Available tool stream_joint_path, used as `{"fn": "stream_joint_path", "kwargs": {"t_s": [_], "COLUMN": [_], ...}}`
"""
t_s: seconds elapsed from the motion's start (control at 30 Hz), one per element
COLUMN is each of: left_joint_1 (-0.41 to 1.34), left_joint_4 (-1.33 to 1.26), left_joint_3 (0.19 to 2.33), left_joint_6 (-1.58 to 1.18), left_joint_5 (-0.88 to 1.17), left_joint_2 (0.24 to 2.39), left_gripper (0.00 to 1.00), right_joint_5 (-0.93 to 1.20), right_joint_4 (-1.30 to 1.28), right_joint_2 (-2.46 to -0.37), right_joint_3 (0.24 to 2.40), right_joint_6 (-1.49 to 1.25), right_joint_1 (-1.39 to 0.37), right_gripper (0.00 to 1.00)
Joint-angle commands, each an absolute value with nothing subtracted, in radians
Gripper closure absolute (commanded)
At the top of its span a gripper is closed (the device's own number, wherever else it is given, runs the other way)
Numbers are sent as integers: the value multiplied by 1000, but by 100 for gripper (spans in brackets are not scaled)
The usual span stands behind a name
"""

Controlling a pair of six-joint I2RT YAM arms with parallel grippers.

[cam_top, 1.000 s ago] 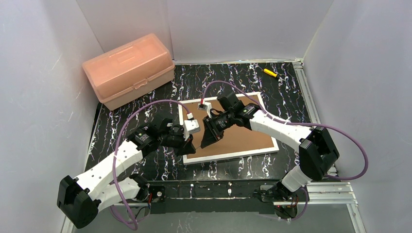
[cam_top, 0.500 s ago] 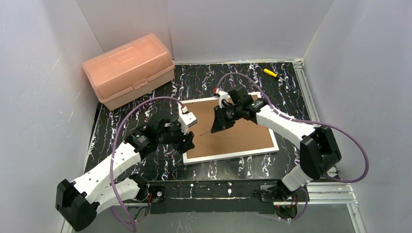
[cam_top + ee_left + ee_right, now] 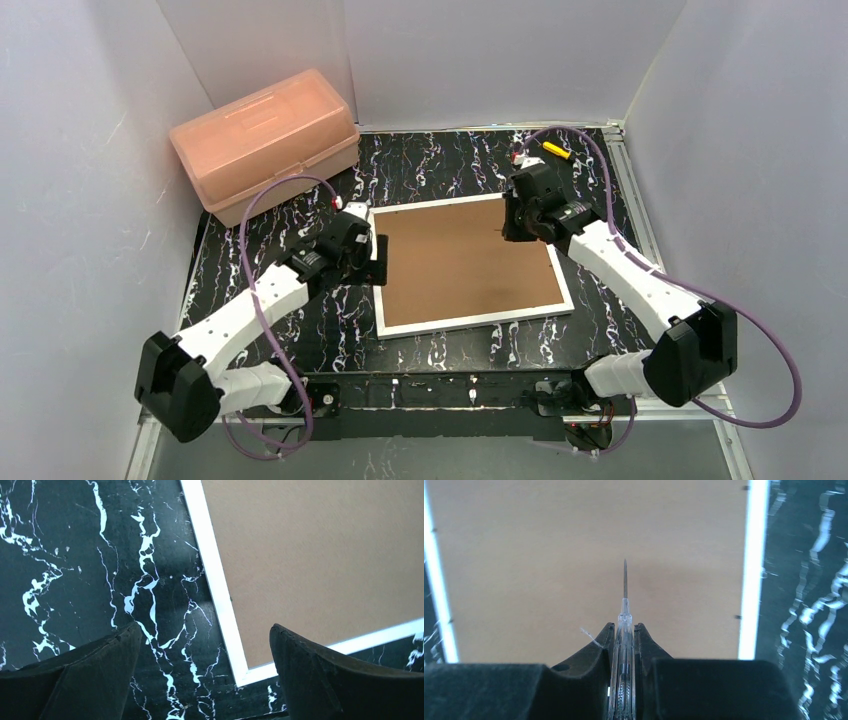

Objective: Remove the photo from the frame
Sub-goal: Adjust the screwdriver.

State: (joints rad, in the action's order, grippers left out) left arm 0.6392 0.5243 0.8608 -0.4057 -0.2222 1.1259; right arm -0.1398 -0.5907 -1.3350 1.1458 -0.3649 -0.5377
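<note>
Looking down from above, we see a big flat picture frame (image 3: 460, 270) with a thin white border and a brown board back. It lies flat in the middle of the black surface (image 3: 440, 160) with white wiggly lines. The frame lies back side up, so only the brown board shows and the photo is hidden from us. Our left arm (image 3: 250, 310) reaches in from the near left, and our left fingers (image 3: 95, 670) are spread wide apart. They sit right at the left side of the frame, close to its near corner. In the left wrist view one finger is over the black surface and the other is over the brown board, with the white border running between them. They do not touch anything. Our right arm (image 3: 630, 265) reaches to the far right corner of the frame. Our right fingers (image 3: 589, 662) are squeezed tight on a thin clear tool with a dark pointed metal tip (image 3: 624, 625). The tip sticks out over the brown board, but it does not touch the board. Small dark clips (image 3: 738, 616) sit along the inner edge of the white border. A pink plastic box with a lid (image 3: 265, 140) stands at the far left, well apart from the frame. A small yellow and black thing (image 3: 556, 150) lies at the far right of the surface.
</note>
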Motion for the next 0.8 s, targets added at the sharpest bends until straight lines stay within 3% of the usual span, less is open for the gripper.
{"fn": "stream_joint_path", "kwargs": {"t_s": [0.0,0.3,0.77], "left_joint_1": [620,580,528], "left_joint_4": [624,552,464], "left_joint_3": [926,874,857], "left_joint_6": [-554,-616,-669], "left_joint_5": [-269,-218,-230], "left_joint_2": [1206,1284,1463], "left_gripper": [2,5,31], "right_joint_5": [-448,-698,-671], "right_joint_4": [-739,-863,-821], "right_joint_2": [-1346,-1402,-1385], "right_joint_3": [1229,1258,1239], "right_joint_6": [-440,-539,-536], "right_joint_1": [-536,-533,-521], "right_gripper": [99,99,99]}}
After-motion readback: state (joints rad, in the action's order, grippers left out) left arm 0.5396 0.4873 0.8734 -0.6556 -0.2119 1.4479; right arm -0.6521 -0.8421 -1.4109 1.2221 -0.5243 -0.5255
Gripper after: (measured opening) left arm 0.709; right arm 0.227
